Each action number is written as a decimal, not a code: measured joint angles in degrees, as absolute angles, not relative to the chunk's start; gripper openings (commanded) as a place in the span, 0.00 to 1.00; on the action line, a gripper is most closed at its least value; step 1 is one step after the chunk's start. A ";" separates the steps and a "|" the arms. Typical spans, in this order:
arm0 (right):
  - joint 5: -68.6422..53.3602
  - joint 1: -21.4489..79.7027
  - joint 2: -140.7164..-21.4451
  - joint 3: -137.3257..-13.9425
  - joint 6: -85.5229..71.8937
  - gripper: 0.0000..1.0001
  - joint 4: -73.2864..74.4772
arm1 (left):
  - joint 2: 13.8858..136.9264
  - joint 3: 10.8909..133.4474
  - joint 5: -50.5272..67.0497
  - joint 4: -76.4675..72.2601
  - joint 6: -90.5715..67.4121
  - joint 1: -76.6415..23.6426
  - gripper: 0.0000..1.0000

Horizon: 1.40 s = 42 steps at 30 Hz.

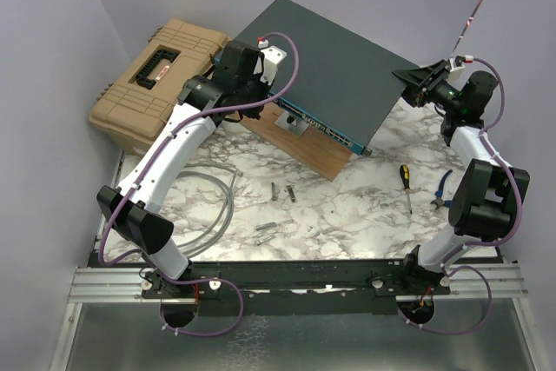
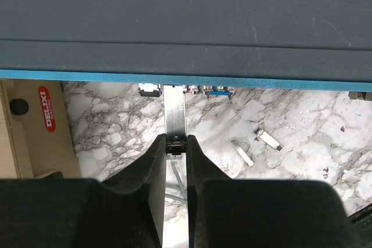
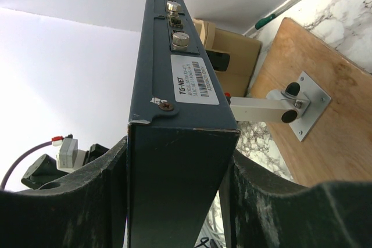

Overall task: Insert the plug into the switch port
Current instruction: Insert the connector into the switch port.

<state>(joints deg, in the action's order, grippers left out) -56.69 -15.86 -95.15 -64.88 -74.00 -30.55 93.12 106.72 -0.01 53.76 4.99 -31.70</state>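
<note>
Plug: a slim bright metal cartridge (image 2: 174,111), standing square to the switch's blue face (image 2: 87,75), with its far end meeting the row of sockets (image 2: 192,90) under that face's edge. I cannot tell how deep it sits.
Left gripper (image 2: 175,143): jaws clenched on the plug's rear end, just short of the switch.
Switch (image 1: 334,67): a large flat dark box, tilted and propped over a wooden board (image 1: 304,149) with a metal bracket (image 3: 302,105) under it.
Right gripper (image 3: 180,201): jaws spread around the switch's end corner, one on each broad face, grasping it.
How the plug handles: likely light, stiff and smooth-sided, so it could twist or slide between the pads under push.
Where to hold the plug: at the rear, as now, leaving the front length free and the long axis in line with the socket.
How the switch handles: probably heavy and rigid, with slick paint. Propped as it is, it may rock when pushed, so the bracing hold at its corner matters.
Spares: similar small metal pieces (image 2: 267,139) lie on the counter (image 1: 347,206) below the switch's blue face.
</note>
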 measured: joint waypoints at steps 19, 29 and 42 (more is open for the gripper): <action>-56.69 -15.86 -95.15 -64.88 -74.04 0.32 -30.59 | 93.12 107.11 -0.10 53.52 4.99 -31.70 0.00; -56.71 -15.86 -95.15 -64.88 -74.13 0.32 -30.68 | 93.30 106.17 -0.67 51.99 4.99 -31.73 0.00; -56.75 -15.86 -95.18 -64.88 -74.24 0.32 -30.76 | 93.45 105.51 -0.93 49.25 4.54 -31.73 0.00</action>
